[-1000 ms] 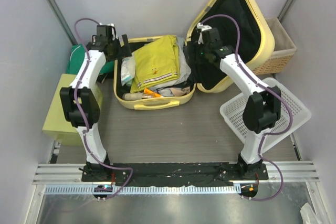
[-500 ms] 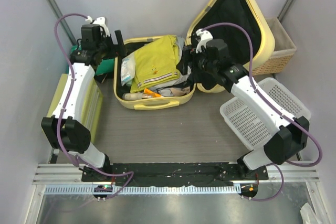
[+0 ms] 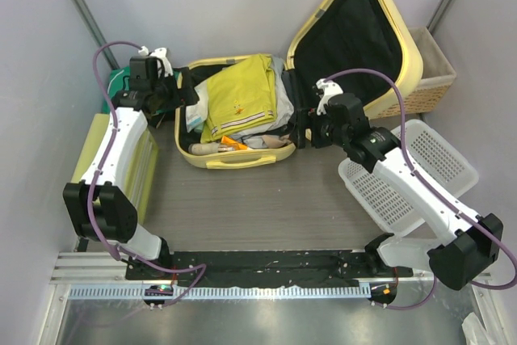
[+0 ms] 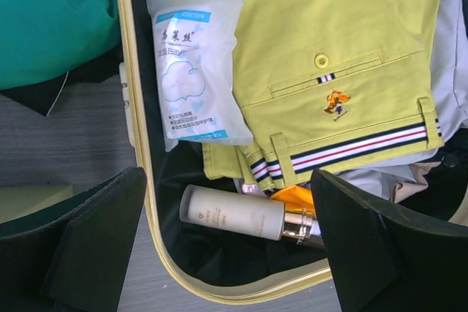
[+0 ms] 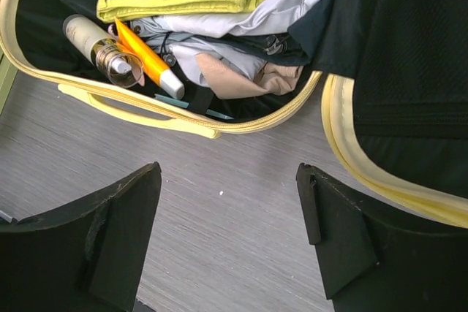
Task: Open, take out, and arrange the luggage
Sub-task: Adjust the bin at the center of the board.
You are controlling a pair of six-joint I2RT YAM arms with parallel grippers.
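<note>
The luggage, a pale yellow suitcase, lies open on the table with its black-lined lid propped up at the back right. Inside are yellow-green trousers, a white packet, a frosted bottle and an orange tube. My left gripper hovers open over the case's left rim, its jaws clear of the bottle. My right gripper is open above bare table, just in front of the case's right front corner, holding nothing.
A white plastic basket sits at the right under my right arm, with a wicker basket behind it. A yellow-green box lies at the left and a green cloth beside the case's left side.
My right gripper has drawn back from the lid toward the near side to the case's right front corner. My left arm's elbow has swung out left, its gripper staying near the left rim.
</note>
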